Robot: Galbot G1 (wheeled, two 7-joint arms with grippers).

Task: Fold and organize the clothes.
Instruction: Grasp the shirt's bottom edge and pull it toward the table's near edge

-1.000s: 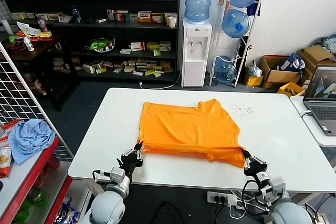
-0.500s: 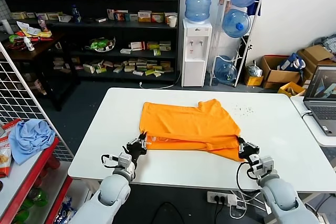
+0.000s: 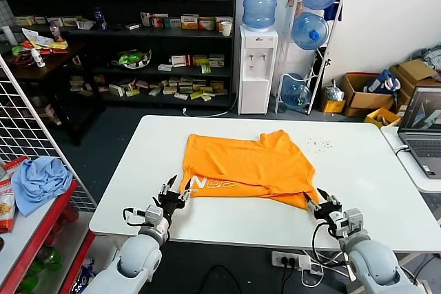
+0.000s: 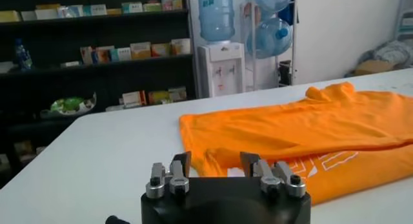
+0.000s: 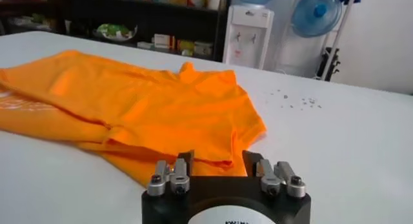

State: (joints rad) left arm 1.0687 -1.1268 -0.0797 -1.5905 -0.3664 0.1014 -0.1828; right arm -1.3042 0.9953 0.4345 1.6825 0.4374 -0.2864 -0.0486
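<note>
Orange T-shirt (image 3: 248,164) lying on the white table (image 3: 365,184), roughly at its centre, with the near edge folded up over the body so that a band bearing white lettering (image 3: 215,184) faces upward (the collar points to the right). Left gripper (image 3: 173,195) sits low over the table just beside the shirt's near left corner, its fingers spread apart and holding nothing; in the left wrist view the folded edge (image 4: 271,161) lies beyond the parted fingertips. Right gripper (image 3: 321,206) rests likewise at the near right corner, fingers parted and empty, the fabric (image 5: 161,109) spread ahead of it. A laptop (image 3: 422,132) stands on the adjoining desk to the right. A light blue cloth (image 3: 40,180) lies on the red rack at left.
</note>
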